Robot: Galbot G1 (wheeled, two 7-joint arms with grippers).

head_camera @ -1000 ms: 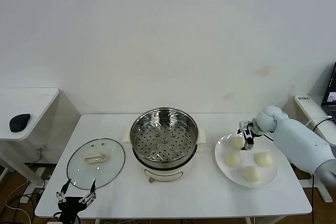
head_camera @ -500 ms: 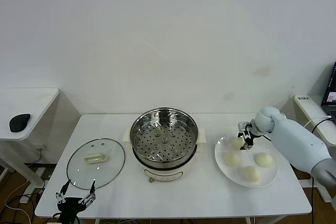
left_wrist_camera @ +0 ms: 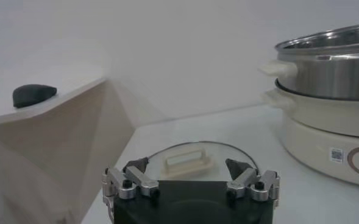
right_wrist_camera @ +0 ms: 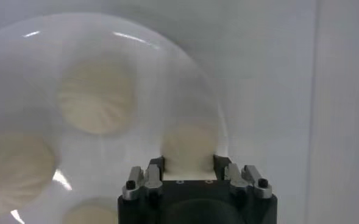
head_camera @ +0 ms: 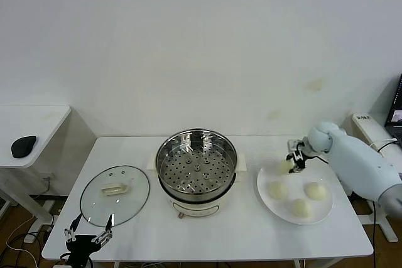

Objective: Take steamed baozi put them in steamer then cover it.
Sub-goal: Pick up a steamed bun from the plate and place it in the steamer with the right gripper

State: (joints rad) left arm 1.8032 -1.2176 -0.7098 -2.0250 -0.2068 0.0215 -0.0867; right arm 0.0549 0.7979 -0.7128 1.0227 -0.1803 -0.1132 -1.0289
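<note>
Three baozi (head_camera: 299, 196) remain on the plate (head_camera: 270, 203), nearest the robot at the table's right; the fourth baozi (head_camera: 286, 166), at the plate's 11 o'clock, is now clamped between the right gripper (head_camera: 294, 162) fingers, which stood apart a second ago and have since closed and risen slightly off the plate. First pick looks secured, so the carry left to the empty steamer (head_camera: 196, 169) at table centre comes next. Left gripper (head_camera: 88, 238) parked with fingers apart at the near-left edge, by the glass lid (head_camera: 115, 195).

head: high, front, whole table (head_camera: 251, 230) | left wrist: low, near lid (left_wrist_camera: 194, 159) | right wrist: close above plate (right_wrist_camera: 106, 36)
</note>
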